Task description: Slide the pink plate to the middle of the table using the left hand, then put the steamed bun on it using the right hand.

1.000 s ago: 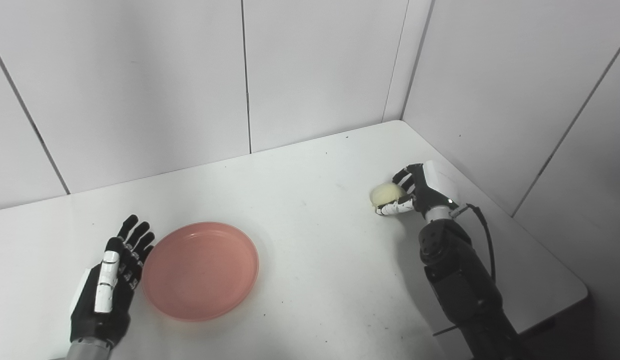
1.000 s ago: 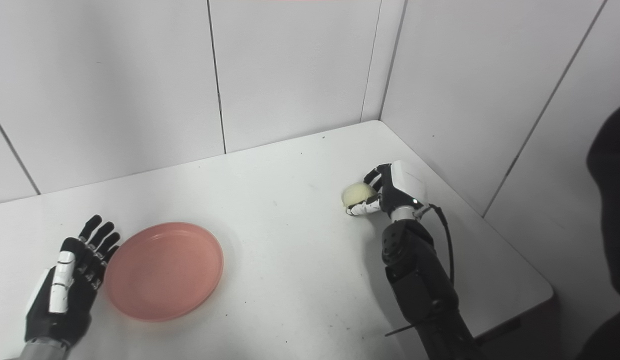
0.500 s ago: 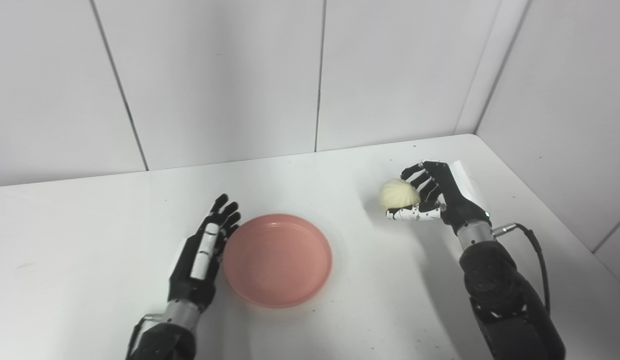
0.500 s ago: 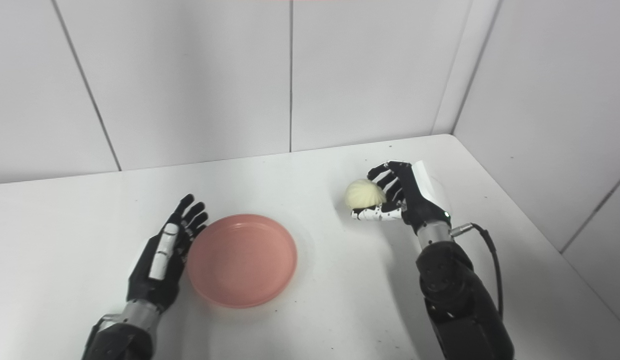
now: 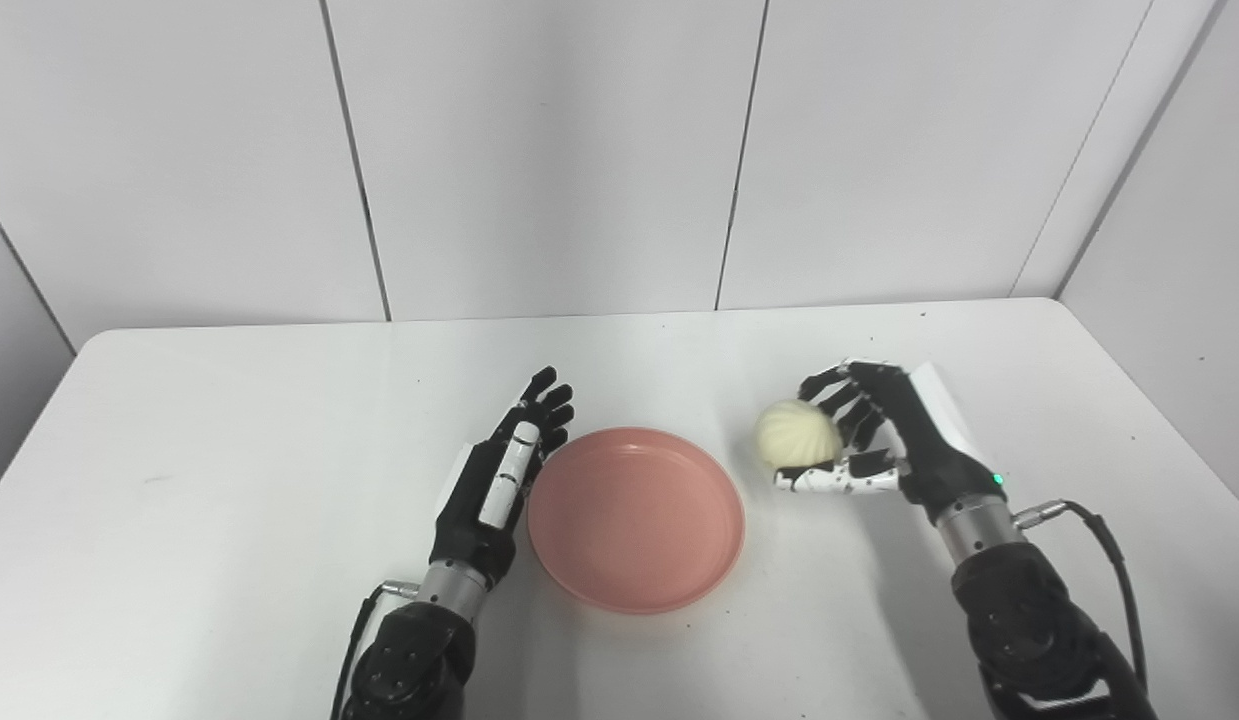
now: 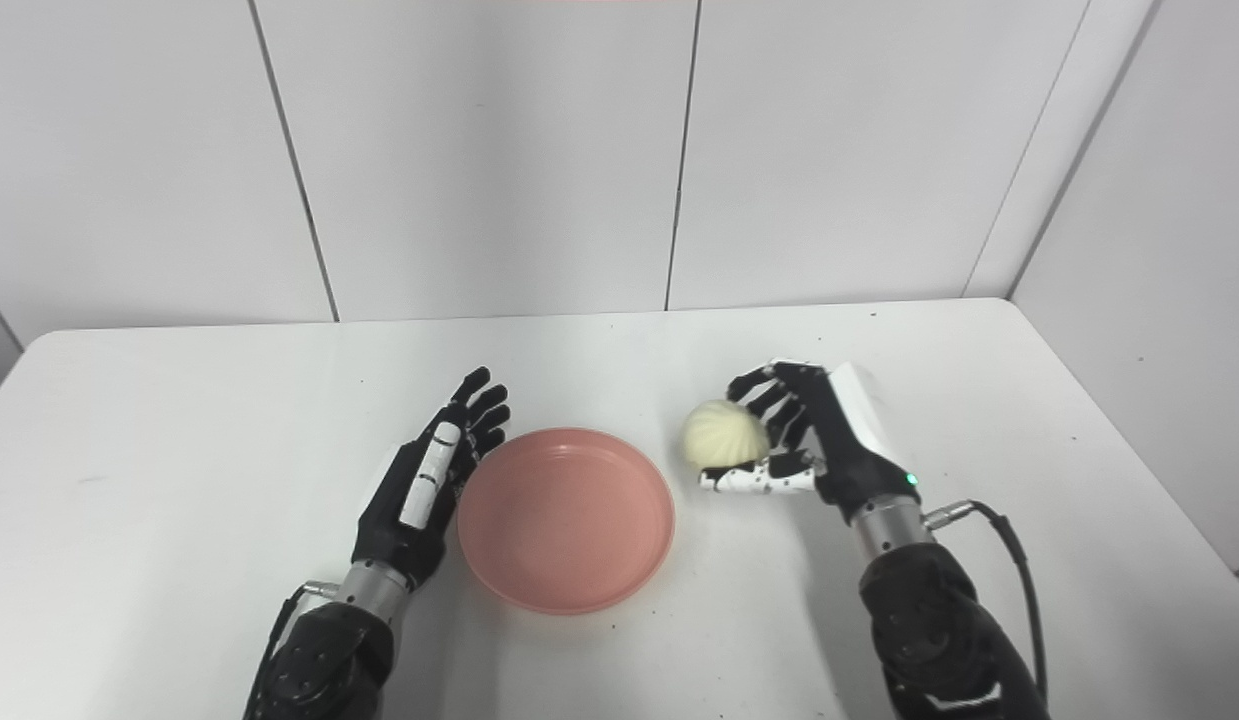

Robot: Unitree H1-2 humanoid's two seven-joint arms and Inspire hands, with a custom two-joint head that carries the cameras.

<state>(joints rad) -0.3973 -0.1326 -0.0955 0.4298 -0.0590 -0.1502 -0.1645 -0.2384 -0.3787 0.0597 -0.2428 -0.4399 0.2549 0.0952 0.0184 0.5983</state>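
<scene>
A round pink plate (image 5: 636,517) lies flat near the middle of the white table (image 5: 229,420), with nothing on it. My left hand (image 5: 499,480) stands edge-on against the plate's left rim, open, fingers straight and pointing away from me. The pale steamed bun (image 5: 797,436) is in my right hand (image 5: 884,440), whose fingers and thumb curl around it. Bun and hand are a little to the right of the plate's rim and above the table.
Grey wall panels (image 5: 539,150) close off the table at the back and on the right. The table's left edge (image 5: 39,400) shows, with bare white surface between it and my left hand. A black cable (image 5: 1109,560) runs along my right forearm.
The camera has swung left, so the whole picture shifted. Beyond that, my left hand pushed the plate rightward toward the table's middle, and my right hand carried the bun closer to the plate.
</scene>
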